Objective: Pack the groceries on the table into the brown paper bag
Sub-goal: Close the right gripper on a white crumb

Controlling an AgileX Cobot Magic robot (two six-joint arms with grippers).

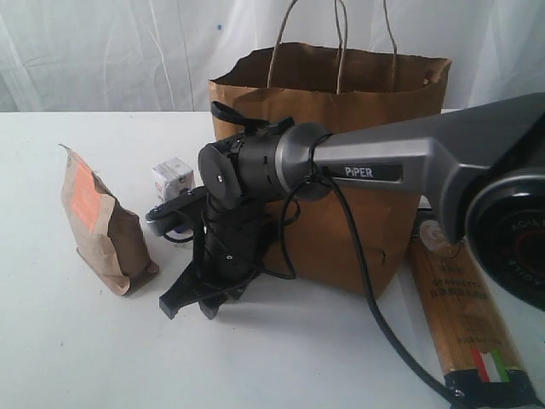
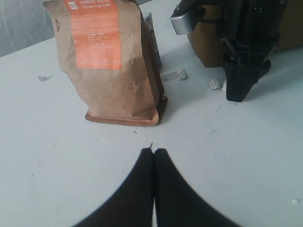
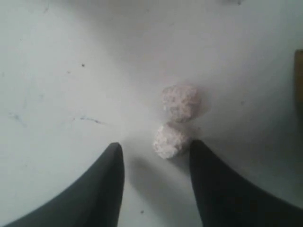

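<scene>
The brown paper bag (image 1: pixel 358 111) stands upright at the back of the white table (image 1: pixel 77 341), handles up. A brown orange-labelled pouch (image 1: pixel 102 226) (image 2: pixel 111 61) stands to its left. Behind the pouch sits a small white-blue carton (image 1: pixel 173 179) (image 2: pixel 152 33), partly hidden. The spaghetti packet (image 1: pixel 464 315) lies to the right of the bag. My right gripper (image 1: pixel 189 308) (image 3: pixel 156 144) (image 2: pixel 236 94) points down at the table in front of the bag, open. Two small whitish lumps (image 3: pixel 169 140) lie just beyond its tips, the nearer one beside one finger. My left gripper (image 2: pixel 154 150) is shut and empty, raised, facing the pouch.
The right arm (image 1: pixel 400 162) stretches across the front of the bag, its cable (image 1: pixel 375 298) trailing over the table. A small crumpled scrap (image 2: pixel 173 74) lies between the pouch and the right gripper. A white curtain (image 1: pixel 111 51) hangs behind the table.
</scene>
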